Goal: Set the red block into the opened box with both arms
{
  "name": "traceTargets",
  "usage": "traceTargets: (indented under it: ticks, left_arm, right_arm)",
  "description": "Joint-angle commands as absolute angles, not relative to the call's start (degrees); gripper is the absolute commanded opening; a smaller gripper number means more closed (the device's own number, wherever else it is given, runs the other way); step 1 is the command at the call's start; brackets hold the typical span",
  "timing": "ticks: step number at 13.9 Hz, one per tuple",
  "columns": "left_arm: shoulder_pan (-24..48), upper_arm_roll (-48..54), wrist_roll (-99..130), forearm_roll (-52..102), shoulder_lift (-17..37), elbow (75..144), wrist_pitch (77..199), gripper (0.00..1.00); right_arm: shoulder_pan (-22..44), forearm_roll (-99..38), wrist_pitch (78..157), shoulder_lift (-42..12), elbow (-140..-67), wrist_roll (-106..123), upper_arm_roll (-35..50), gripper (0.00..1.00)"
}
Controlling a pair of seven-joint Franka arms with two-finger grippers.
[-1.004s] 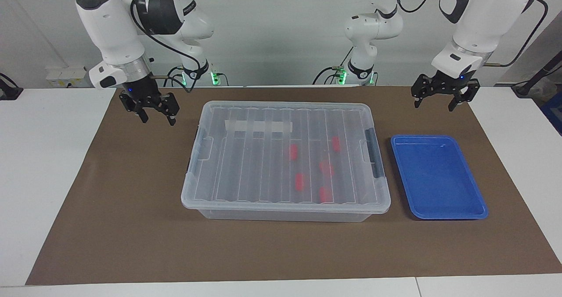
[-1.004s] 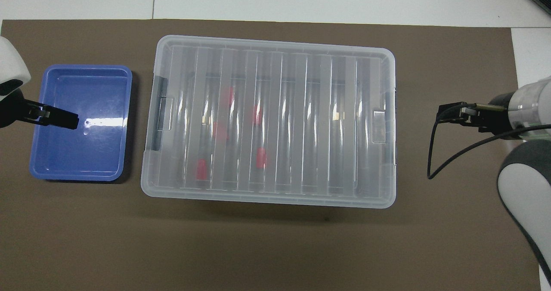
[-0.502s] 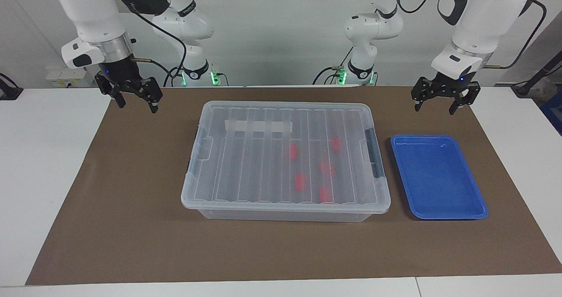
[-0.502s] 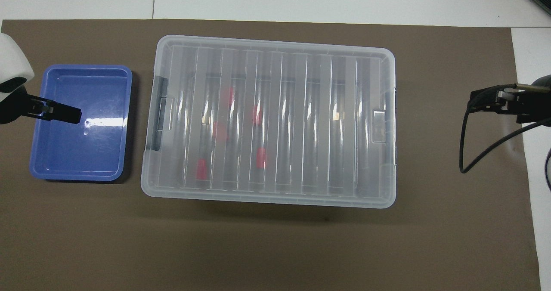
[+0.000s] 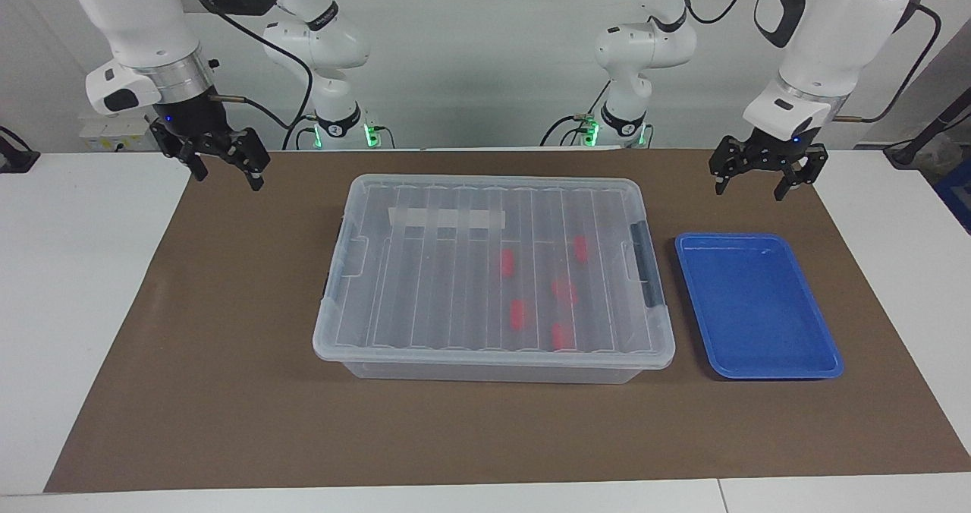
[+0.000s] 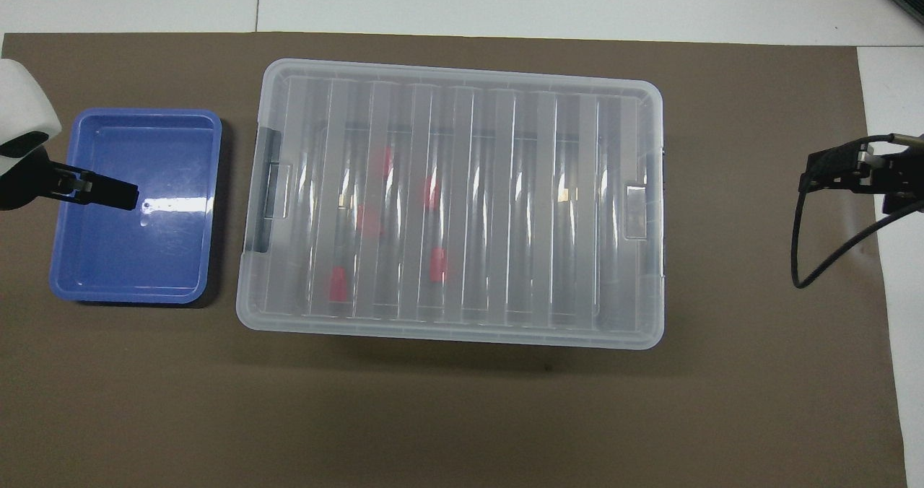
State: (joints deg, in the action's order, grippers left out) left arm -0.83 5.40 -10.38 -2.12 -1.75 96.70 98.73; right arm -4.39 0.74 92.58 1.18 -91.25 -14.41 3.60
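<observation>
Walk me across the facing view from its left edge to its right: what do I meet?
right gripper, open, up over the mat's edge → box, lid on, red blocks inside → blue tray → left gripper, open, raised.

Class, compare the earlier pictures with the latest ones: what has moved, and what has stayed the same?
The right gripper, open and empty, has risen and drawn back from the box toward the mat's corner. The left gripper, open, barely shifted. Box, lid, red blocks and blue tray stayed put.
</observation>
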Motion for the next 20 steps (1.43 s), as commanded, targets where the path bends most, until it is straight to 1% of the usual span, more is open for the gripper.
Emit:
traceTargets:
  ticks: [1, 3, 7, 11, 20]
  left_arm:
    - [-0.35, 4.48, -10.37, -2.37, -2.29, 93.37, 93.46, 1.0]
    - [0.17, 4.48, -10.37, -2.46, -2.28, 92.64, 91.85, 1.0]
    - [-0.44, 4.39, -9.93, -2.46, -3.69, 95.45, 92.38, 1.0]
    - [-1.05, 4.31, -9.93, -2.46, -3.78, 95.62, 92.11, 1.0]
    - [-0.97, 4.31, -9.93, -2.46, -3.78, 95.62, 92.02, 1.0]
  right_arm:
    - [-5.01, 0.43, 91.32, 1.49, -91.14, -15.47, 4.13, 1.0]
    - [-5.01, 0.44, 91.23, 1.23, -90.79, -15.21, 4.22, 1.0]
    - [-4.57, 0.18, 90.27, 0.79, -89.47, -15.21, 4.39, 1.0]
    - [-5.01, -0.53, 87.72, 2.81, -92.45, -15.03, 4.39, 1.0]
    - [-4.31, -0.53, 88.33, 2.9, -92.72, -15.12, 4.39, 1.0]
